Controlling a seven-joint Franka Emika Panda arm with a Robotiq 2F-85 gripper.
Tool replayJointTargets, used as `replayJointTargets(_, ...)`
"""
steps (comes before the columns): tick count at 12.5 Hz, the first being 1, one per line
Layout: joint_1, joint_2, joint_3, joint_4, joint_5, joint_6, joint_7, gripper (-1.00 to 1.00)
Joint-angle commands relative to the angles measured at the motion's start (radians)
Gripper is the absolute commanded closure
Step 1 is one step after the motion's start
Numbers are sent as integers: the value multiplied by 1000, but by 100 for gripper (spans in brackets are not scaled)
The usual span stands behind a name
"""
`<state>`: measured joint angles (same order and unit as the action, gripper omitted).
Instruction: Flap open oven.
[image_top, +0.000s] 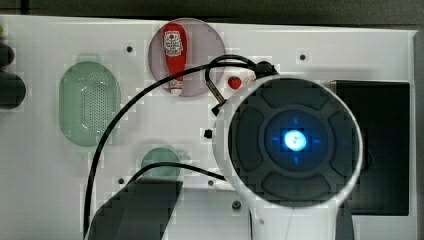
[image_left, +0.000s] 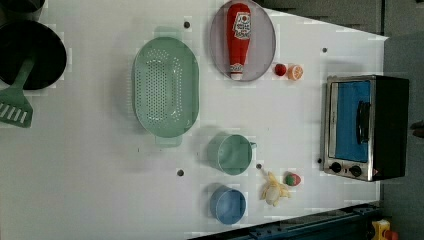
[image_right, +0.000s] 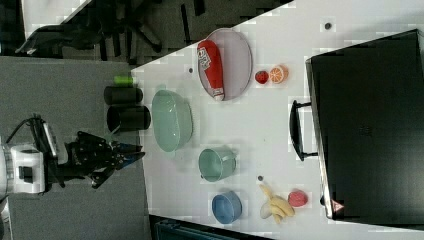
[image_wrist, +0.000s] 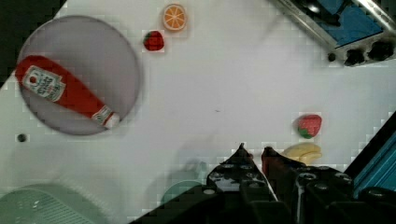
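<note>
A white table (image_left: 100, 190) carried the whole scene, with grey floor beyond its edges. Nearest the arm, in the right view, the gripper (image_right: 131, 156) hung high over the table, its fingers drawn close together and holding nothing. Past it lay a green colander (image_left: 166, 86), a green cup (image_left: 231, 153) and a blue bowl (image_left: 228, 205), then a ketchup bottle (image_left: 238, 39) on a grey plate (image_left: 266, 45), with a banana (image_left: 273, 190) and small fruit nearby. At the left view's right stood the oven (image_left: 366, 127), its blue door shut and its dark handle (image_left: 363, 121) untouched. The task looked not yet begun: the reach to the handle and the pull down were both left to do
</note>
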<state>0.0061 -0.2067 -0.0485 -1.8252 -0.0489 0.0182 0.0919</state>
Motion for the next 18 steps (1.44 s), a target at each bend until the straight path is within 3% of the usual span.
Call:
replayJointTargets(1,-7,-4,-29,-40,1,6,-7,65)
replayJointTargets(6,-31,-4,-126,-116,-1,41,-465,65)
replayJointTargets(11,-57,15,-271,-216,-1,219,-929,65)
replayJointTargets(16,-61,126,-378,-265,-1,457,-1253,65)
replayJointTargets(18,-63,190,-402,-269,-1,523,-1292,65)
